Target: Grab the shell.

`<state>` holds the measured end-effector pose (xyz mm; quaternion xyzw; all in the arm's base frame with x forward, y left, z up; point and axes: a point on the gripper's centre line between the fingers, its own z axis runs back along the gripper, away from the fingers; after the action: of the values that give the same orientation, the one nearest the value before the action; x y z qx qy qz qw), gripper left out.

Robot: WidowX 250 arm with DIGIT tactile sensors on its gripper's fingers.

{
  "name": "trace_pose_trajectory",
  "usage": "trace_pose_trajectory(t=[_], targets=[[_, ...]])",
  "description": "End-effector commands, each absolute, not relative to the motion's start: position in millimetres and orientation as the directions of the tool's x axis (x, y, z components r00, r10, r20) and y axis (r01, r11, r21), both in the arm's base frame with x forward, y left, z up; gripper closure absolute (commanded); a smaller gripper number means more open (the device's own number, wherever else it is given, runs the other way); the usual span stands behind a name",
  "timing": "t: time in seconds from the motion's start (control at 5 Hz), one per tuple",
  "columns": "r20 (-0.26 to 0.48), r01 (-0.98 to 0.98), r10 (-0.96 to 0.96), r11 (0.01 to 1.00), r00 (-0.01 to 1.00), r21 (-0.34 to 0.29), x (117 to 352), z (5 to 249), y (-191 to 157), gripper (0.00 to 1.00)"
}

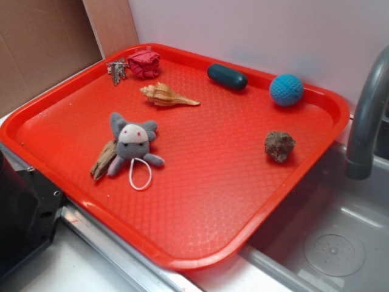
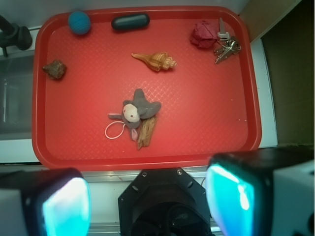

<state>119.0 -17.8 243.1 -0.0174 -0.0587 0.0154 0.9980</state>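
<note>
Glowing cyan along their inner faces, the two pale fingers [image 2: 66,204] of the gripper [image 2: 147,201] are filling the bottom of the wrist view, standing wide apart with nothing between them, and hanging over the near rim of the red textured plastic tray [image 2: 197,147]. Just beyond that rim, a small grey plush mouse with a white face and a white loop cord [image 2: 135,110] is lying against a brown wood splinter [image 2: 146,132], the two touching. Farther in, the small tan ribbed spiral shell with a long pointed tail [image 2: 156,60] is lying on its side on bare tray, apart from everything else, its tail pointing toward a dark teal oblong capsule [image 2: 130,22] and a blue knitted ball [image 2: 79,22] along the far edge. A crumpled red cloth lump [image 2: 203,35] is sitting in one far corner, touching a bunch of metal keys [image 2: 226,48]. A brown lumpy rock [image 2: 54,69] is resting alone near the side by the grey metal faucet [image 1: 368,115] and sink [image 1: 340,243].
</note>
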Motion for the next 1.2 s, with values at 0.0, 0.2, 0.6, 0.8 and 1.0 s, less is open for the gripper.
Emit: trace_pose_trajectory(t=[0.0,0.2,0.6,0.8,1.0], targets=[[0.117,-0.029,0.033,0.999,0.993,-0.037,119,243,-18,0.00],[0.145,0.036,-0.048,0.996,0.988,0.082,169,193,0,0.00],[0.132,0.306,-0.326,0.940,0.936,0.148,256,131,12,0.00],[0.135,0.512,-0.528,0.848,0.839,0.135,265,105,7,0.00],[0.108,0.575,-0.586,0.810,0.803,0.118,268,82,8,0.00]])
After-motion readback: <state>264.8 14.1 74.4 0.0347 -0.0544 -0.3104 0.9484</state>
